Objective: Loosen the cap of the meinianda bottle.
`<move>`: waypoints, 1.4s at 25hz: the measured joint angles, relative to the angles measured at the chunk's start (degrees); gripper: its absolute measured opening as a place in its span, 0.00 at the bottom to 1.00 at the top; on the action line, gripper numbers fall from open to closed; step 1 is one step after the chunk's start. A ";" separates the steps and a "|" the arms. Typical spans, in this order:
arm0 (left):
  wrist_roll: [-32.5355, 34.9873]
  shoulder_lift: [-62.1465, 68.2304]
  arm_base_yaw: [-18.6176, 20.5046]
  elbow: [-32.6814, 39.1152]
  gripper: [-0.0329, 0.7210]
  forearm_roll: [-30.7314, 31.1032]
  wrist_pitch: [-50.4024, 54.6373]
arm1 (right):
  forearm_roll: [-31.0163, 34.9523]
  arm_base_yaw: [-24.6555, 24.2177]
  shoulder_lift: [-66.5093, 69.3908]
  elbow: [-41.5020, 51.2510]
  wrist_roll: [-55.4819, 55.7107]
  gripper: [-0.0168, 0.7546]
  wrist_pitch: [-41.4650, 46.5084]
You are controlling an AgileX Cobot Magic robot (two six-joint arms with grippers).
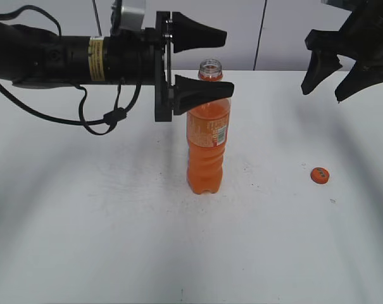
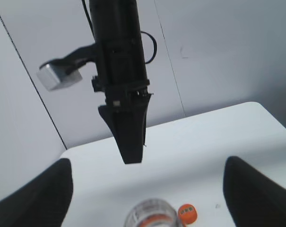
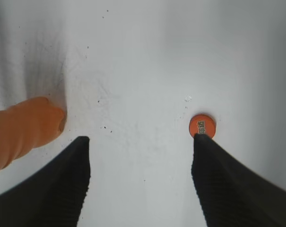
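Note:
The meinianda bottle (image 1: 207,145) stands upright mid-table, with orange drink, an orange label and an open mouth. The orange cap (image 1: 320,175) lies flat on the table to the bottle's right. My left gripper (image 1: 226,61) is open and turned sideways at neck height; one finger crosses in front of the bottle's shoulder and the other is above the mouth. In the left wrist view the bottle mouth (image 2: 150,215) and the cap (image 2: 186,213) show low between the open fingers (image 2: 147,163). My right gripper (image 1: 323,94) is open and empty, raised at the upper right. The right wrist view shows its fingers (image 3: 140,141), the cap (image 3: 202,124) and the bottle (image 3: 20,130).
The white table (image 1: 102,221) carries only the bottle and the cap. A pale wall (image 1: 286,31) stands behind it. The right arm (image 2: 121,94) hangs in the left wrist view beyond the bottle.

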 joint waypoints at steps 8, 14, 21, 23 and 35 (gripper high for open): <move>-8.79 -8.34 0.05 0.00 0.82 1.85 -0.06 | 0.31 0.00 -4.93 0.00 0.00 0.64 1.33; -19.07 -16.36 0.06 0.02 0.82 4.94 3.89 | 0.47 0.00 -11.26 0.00 0.00 0.63 2.72; -37.35 -26.09 0.11 0.02 0.82 17.65 25.59 | 0.60 0.00 -19.34 0.00 0.00 0.63 2.72; -45.64 -27.61 0.11 0.02 0.82 23.52 30.52 | 0.60 0.00 -21.00 0.00 0.00 0.62 2.83; -60.26 -28.01 10.97 1.64 0.82 26.49 39.35 | 1.46 0.00 -29.33 0.05 0.00 0.62 3.08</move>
